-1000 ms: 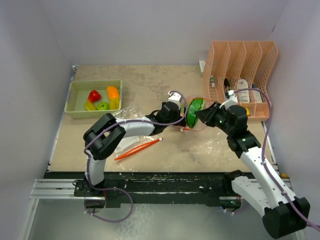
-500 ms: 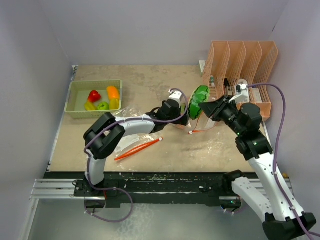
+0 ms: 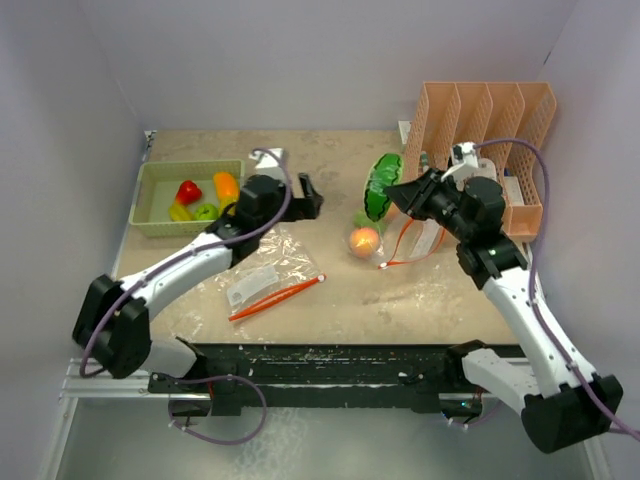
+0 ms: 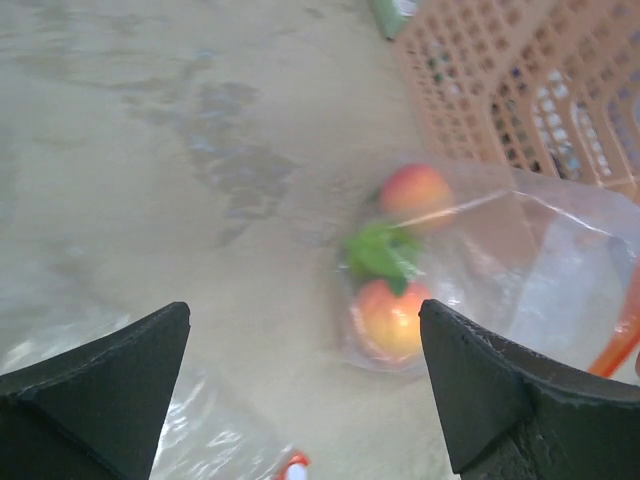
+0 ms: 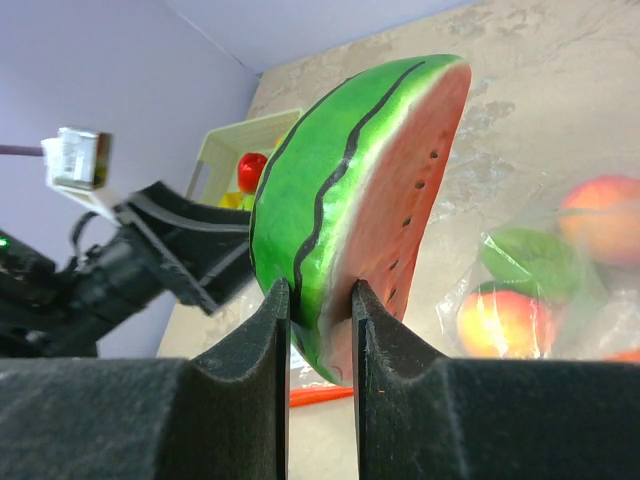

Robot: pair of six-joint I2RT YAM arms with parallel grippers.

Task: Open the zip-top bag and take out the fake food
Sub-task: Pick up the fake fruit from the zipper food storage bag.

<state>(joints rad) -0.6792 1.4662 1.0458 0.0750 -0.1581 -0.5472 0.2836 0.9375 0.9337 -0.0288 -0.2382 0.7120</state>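
My right gripper is shut on a green and red watermelon slice and holds it in the air above the table; it fills the right wrist view, pinched between the two fingers. Below it lies the clear zip-top bag with two peach-coloured fruits and a green leaf at its mouth. The left wrist view shows these fruits inside the bag. My left gripper is open and empty, left of the bag and apart from it.
A green tray at the back left holds red, orange, yellow and green toy food. A second clear bag with an orange zip strip lies in front of it. An orange file rack with white bottles stands at the back right.
The left arm rose from beside the bag and swung back to the left, its gripper still open. The right gripper lifted the watermelon slice up and back, out of the bag.
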